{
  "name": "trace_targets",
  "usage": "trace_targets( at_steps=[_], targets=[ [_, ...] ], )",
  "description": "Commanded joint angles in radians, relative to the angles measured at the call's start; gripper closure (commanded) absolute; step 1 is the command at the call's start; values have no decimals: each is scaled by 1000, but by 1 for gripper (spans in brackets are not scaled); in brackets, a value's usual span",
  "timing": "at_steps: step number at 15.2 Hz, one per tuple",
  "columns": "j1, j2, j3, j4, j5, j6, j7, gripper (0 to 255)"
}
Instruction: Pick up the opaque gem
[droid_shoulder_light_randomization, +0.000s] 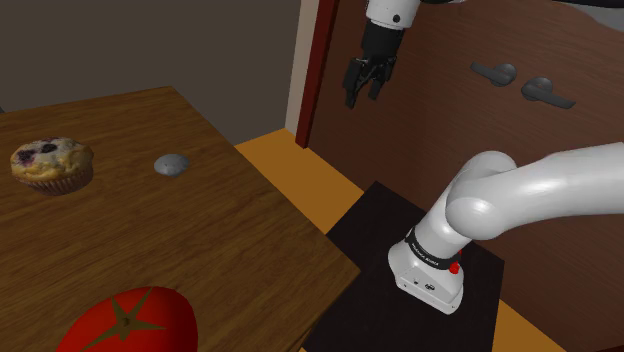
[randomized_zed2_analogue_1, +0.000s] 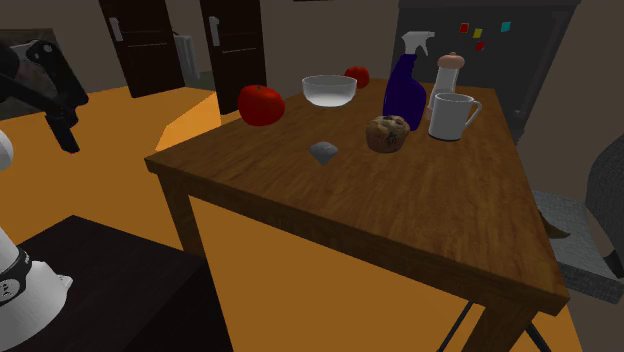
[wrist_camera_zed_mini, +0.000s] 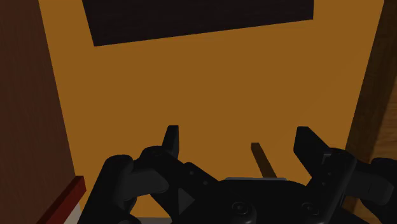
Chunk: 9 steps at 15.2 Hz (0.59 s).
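The gem (droid_shoulder_light_randomization: 171, 164) is a small grey faceted stone lying on the wooden table (droid_shoulder_light_randomization: 230, 250), a short way from a blueberry muffin (droid_shoulder_light_randomization: 52, 164). In the second exterior view the gem (randomized_zed2_analogue_1: 323, 152) sits near the table's middle, just left of the muffin (randomized_zed2_analogue_1: 387, 133). My black gripper (droid_shoulder_light_randomization: 362, 97) hangs in the air off the table's edge, in front of a brown door, well away from the gem. It is also at the second exterior view's far left (randomized_zed2_analogue_1: 66, 138). In the wrist view the gripper (wrist_camera_zed_mini: 238, 143) is open over orange floor, with nothing between its fingers.
A big tomato (droid_shoulder_light_randomization: 128, 320) lies at the table's near end. The second exterior view has a glass bowl (randomized_zed2_analogue_1: 329, 90), a blue spray bottle (randomized_zed2_analogue_1: 405, 90), a white mug (randomized_zed2_analogue_1: 452, 116) and a shaker (randomized_zed2_analogue_1: 450, 72) behind the gem. The black stand (droid_shoulder_light_randomization: 400, 250) sits on orange floor.
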Motion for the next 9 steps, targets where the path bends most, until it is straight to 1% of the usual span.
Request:
trace_targets(
  at_steps=[1, 5, 9],
  targets=[
    [0, 0, 0, 0, 0, 0, 0, 0],
    [30, 81, 80, 26, 47, 61, 86, 0],
    [54, 177, 157, 71, 79, 120, 171, 0]
  ],
)
